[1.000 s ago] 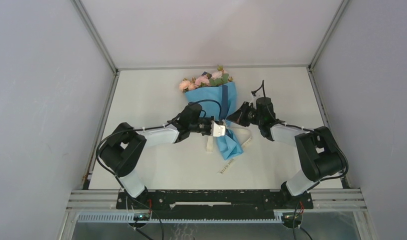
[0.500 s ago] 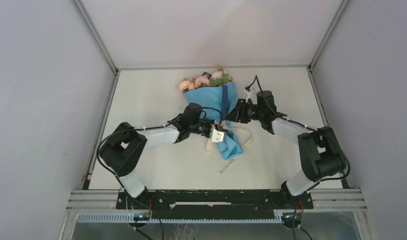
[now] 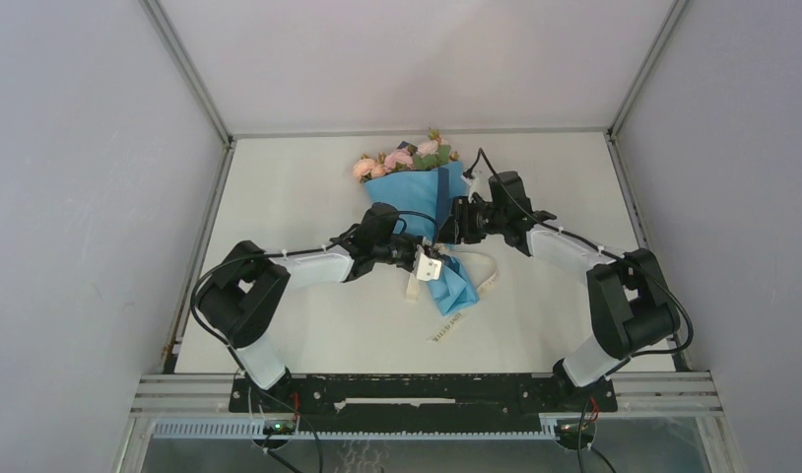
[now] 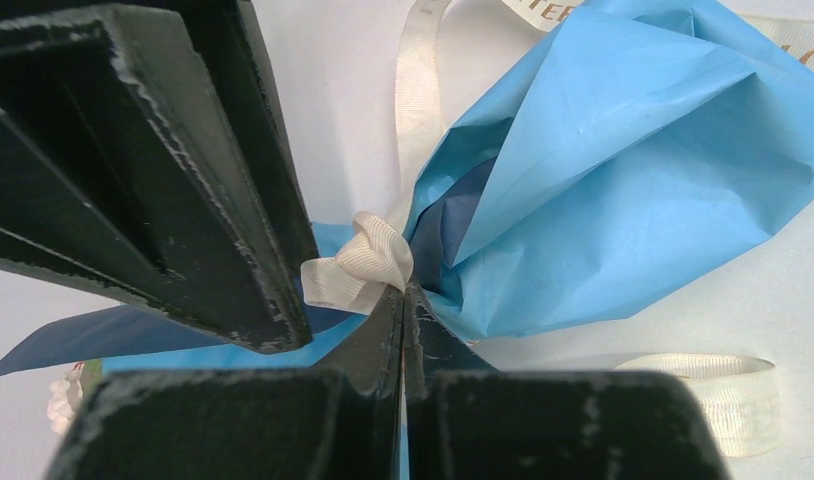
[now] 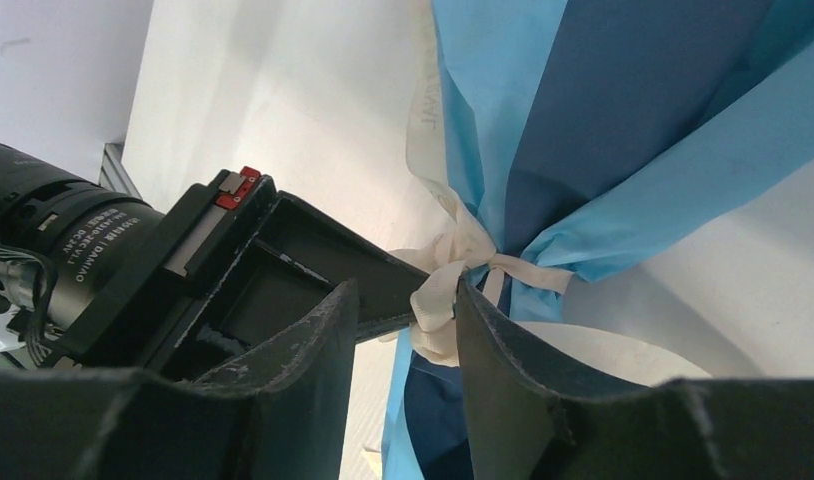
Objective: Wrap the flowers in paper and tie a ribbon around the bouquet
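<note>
The ribbon is knotted round the bouquet at the tips of the left claw, which is pinched shut on it. The half-open right claw straddles the same knot. An uneven pull may loosen the tie or tear the paper.

ribbon lettering cut short by the left wrist view's top edge

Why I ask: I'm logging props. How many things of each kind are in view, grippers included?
bouquet: 1
ribbon: 1
grippers: 2, left gripper and right gripper
Total: 4
</note>
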Controlling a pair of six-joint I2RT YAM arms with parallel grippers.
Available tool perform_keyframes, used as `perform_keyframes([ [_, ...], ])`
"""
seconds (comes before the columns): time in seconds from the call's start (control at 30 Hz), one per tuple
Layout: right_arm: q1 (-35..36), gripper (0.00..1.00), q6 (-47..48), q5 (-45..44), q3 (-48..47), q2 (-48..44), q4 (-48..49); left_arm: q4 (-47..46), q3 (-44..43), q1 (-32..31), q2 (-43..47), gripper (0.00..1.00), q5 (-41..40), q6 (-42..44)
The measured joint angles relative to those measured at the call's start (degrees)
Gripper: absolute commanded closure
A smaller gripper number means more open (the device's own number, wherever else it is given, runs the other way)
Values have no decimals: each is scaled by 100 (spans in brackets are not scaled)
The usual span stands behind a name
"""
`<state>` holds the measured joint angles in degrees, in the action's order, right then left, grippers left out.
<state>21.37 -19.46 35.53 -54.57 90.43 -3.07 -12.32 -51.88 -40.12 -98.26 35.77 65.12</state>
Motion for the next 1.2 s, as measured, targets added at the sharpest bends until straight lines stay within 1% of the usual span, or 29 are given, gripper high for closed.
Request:
perform_keyframes([
  [0.23,94,51,105,-289,-37,114,-282,0,0,0,0,100,0,-2],
  [0.27,111,52,127,-345,-42,136,-330,0,0,0,0,100,-2,-2],
  [0.3,120,57,144,-382,-55,160,-380,0,0,0,0,100,-2,-2],
  [0.4,162,86,212,-457,-133,229,-450,2,0,0,0,100,-2,-2],
  [0.43,173,93,227,-470,-155,240,-448,0,0,0,0,99,-2,-2],
  [0.47,184,98,243,-481,-164,245,-448,0,0,0,0,92,-2,-2],
  [0.5,192,100,264,-485,-166,245,-448,0,0,0,0,78,-7,-2],
  [0.53,197,100,254,-494,-170,245,-446,0,0,0,0,64,-24,-24],
  [0.6,197,100,264,-503,-175,245,-442,2,0,0,2,46,-103,-109],
  [0.67,197,100,264,-516,-177,245,-404,37,0,0,46,39,-313,-522],
  [0.73,197,100,264,-531,-186,245,-398,225,-28,0,186,37,-634,-1134],
  [0.8,199,100,249,-540,-186,249,-358,702,-177,0,407,34,-1075,-2000],
  [0.83,203,100,243,-540,-186,256,-339,953,-247,0,553,31,-1268,-2439],
  [0.93,221,100,212,-544,-186,271,-260,1676,-299,4,1060,25,-1672,-3687],
  [1.03,262,100,186,-546,-186,271,-199,2210,-291,-7,1349,25,-1967,-4745],
  [1.13,306,100,142,-549,-186,271,-142,2481,-214,-7,1338,25,-2107,-5558],
  [1.2,315,100,101,-549,-184,271,-101,2531,-101,-13,1274,27,-2105,-5954],
])
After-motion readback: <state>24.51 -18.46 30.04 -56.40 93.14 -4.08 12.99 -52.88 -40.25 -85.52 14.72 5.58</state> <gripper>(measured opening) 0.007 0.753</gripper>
